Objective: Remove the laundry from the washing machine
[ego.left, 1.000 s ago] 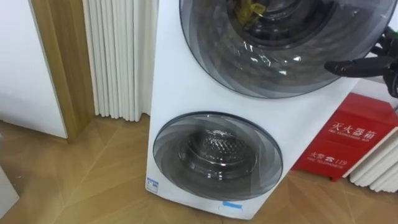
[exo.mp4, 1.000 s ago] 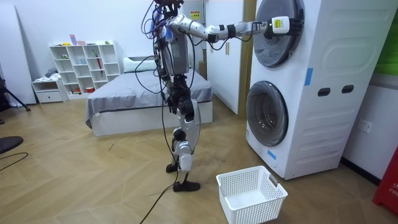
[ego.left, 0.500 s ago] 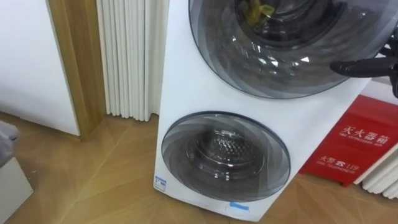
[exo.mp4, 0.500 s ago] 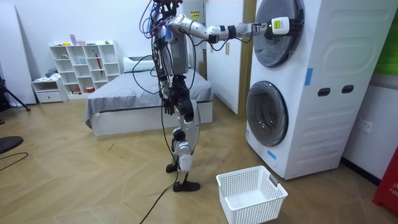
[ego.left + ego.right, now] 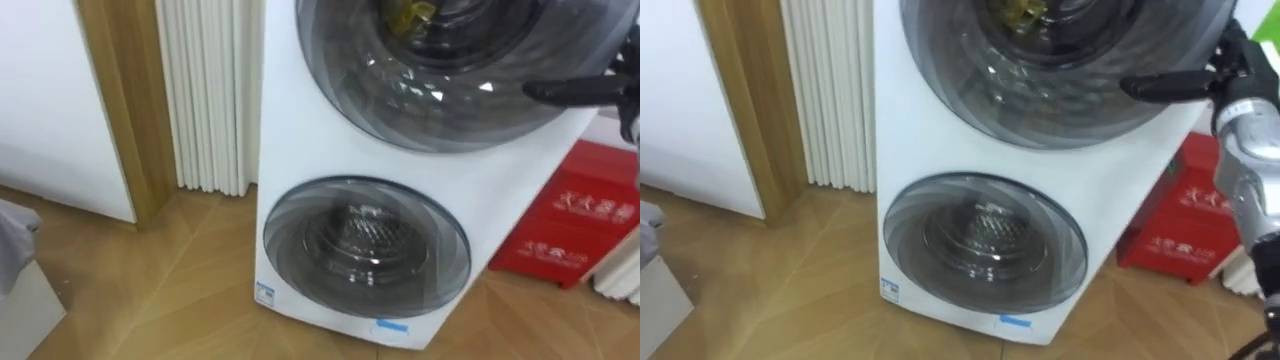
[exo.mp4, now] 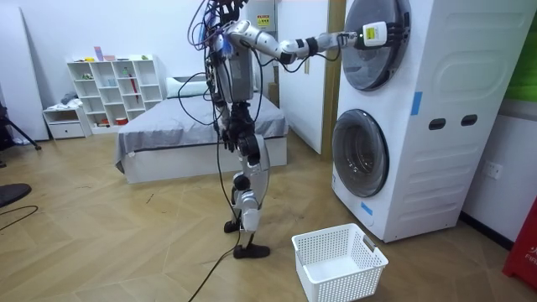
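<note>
Right hand (image 5: 1180,86), fingers straight, at the upper washer door (image 5: 430,100) rim; uncurled, it may slip off the smooth edge.

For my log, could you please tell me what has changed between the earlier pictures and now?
The right robot hand keeps its straight fingers at the right rim of the upper round grey glass door; its arm sagged slightly at the elbow. The door stays shut, and the white plastic basket has not moved.
</note>
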Motion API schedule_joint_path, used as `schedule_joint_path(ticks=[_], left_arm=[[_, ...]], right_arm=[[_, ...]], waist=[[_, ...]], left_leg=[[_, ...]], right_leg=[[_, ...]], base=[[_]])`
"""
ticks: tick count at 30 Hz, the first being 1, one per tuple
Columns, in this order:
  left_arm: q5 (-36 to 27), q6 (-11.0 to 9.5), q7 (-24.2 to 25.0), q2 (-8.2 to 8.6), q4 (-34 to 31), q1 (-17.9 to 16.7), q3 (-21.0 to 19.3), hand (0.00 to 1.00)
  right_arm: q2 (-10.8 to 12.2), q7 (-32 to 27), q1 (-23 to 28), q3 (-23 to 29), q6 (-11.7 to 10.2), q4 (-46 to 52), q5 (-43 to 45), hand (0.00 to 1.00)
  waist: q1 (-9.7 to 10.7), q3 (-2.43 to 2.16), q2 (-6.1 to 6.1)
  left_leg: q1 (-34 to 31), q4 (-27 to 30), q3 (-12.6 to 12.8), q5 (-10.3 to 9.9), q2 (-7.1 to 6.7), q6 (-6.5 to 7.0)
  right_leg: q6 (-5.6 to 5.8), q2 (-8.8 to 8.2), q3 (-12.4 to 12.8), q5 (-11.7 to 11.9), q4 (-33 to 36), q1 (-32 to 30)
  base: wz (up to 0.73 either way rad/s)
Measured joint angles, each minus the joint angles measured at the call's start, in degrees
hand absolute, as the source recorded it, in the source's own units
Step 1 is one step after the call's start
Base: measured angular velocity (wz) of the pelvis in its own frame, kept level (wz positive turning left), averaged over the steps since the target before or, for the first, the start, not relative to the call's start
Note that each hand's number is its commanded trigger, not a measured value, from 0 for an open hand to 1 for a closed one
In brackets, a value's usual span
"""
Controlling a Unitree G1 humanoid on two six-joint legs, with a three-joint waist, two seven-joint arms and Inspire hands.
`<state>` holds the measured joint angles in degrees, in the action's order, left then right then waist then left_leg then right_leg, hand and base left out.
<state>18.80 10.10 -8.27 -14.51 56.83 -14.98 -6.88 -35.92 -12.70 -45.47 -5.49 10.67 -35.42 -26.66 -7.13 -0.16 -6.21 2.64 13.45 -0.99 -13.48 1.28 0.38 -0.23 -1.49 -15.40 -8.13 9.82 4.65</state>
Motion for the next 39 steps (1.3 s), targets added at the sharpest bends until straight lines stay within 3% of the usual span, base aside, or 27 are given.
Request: schedule_joint_path(ticks=[5,15,20,27,30,33,35,39], left_arm=[[-0.1,0.4,0.1,-0.5,0.0,1.8,3.8,0.0],[-0.8,0.3,0.0,-0.68,-0.4,3.0,4.5,0.0],[-1.3,0.3,0.0,-0.57,0.4,2.1,5.1,0.0],[-2.0,0.3,0.0,-0.56,0.5,0.3,5.2,0.0],[-2.4,0.3,0.0,-0.46,0.5,-0.1,5.3,0.0],[-2.4,-0.3,0.0,-0.48,0.5,-0.3,5.3,0.0],[-2.4,-0.8,0.0,-0.47,0.5,-0.2,5.3,0.0],[-2.4,-2.4,0.0,-0.47,0.6,0.6,5.3,0.0]], right_arm=[[0.2,-0.7,5.3,-1.3,0.1,9.5,0.3,0.0],[0.5,0.1,15.1,-1.0,0.5,24.1,0.1,0.0],[2.7,0.5,18.6,0.5,-0.1,28.7,-0.4,0.0],[3.5,1.7,24.8,2.7,-0.9,36.2,-0.3,0.0],[4.5,3.0,27.9,4.0,-1.1,40.6,-0.5,0.0],[5.1,3.8,30.3,4.3,-1.2,44.6,0.2,0.0],[6.3,4.2,30.5,4.0,-1.2,45.8,0.4,0.0],[6.4,4.6,32.4,3.9,-1.1,49.5,1.0,0.0]], waist=[[1.2,0.0,0.01],[2.5,-0.02,-0.02],[3.0,-0.02,-0.01],[3.9,-0.31,0.53],[4.3,-0.82,1.5],[4.5,-0.88,2.12],[5.4,-0.8,1.98],[5.4,-0.6,1.6]], left_leg=[[0.7,-0.8,0.8,0.5,0.18,-0.33],[1.9,-1.4,3.2,0.6,0.98,-0.55],[1.9,-1.2,3.2,0.7,1.05,-0.78],[1.6,-1.1,3.1,0.6,1.05,-0.78],[1.7,-1.5,3.2,0.7,1.05,-0.78],[1.9,-1.8,3.4,0.7,1.13,-0.85],[2.0,-1.8,3.6,0.7,1.16,-0.87],[1.9,-2.0,4.6,0.7,1.2,-0.86]], right_leg=[[-0.42,0.19,1.1,-0.3,0.1,-0.2],[-1.1,0.88,3.0,0.2,0.3,-0.2],[-1.24,0.97,3.1,0.2,0.2,-0.2],[-1.42,0.97,2.8,0.4,0.0,-0.2],[-1.42,0.97,2.8,0.4,0.0,-0.4],[-1.42,0.99,2.9,0.4,0.0,-0.4],[-1.42,1.02,3.1,0.3,0.2,-0.5],[-1.39,1.12,4.6,0.3,1.0,-1.6]], base=[[-0.11],[-0.11],[-0.01],[0.0],[0.0],[-0.04],[-0.03],[-0.16]])
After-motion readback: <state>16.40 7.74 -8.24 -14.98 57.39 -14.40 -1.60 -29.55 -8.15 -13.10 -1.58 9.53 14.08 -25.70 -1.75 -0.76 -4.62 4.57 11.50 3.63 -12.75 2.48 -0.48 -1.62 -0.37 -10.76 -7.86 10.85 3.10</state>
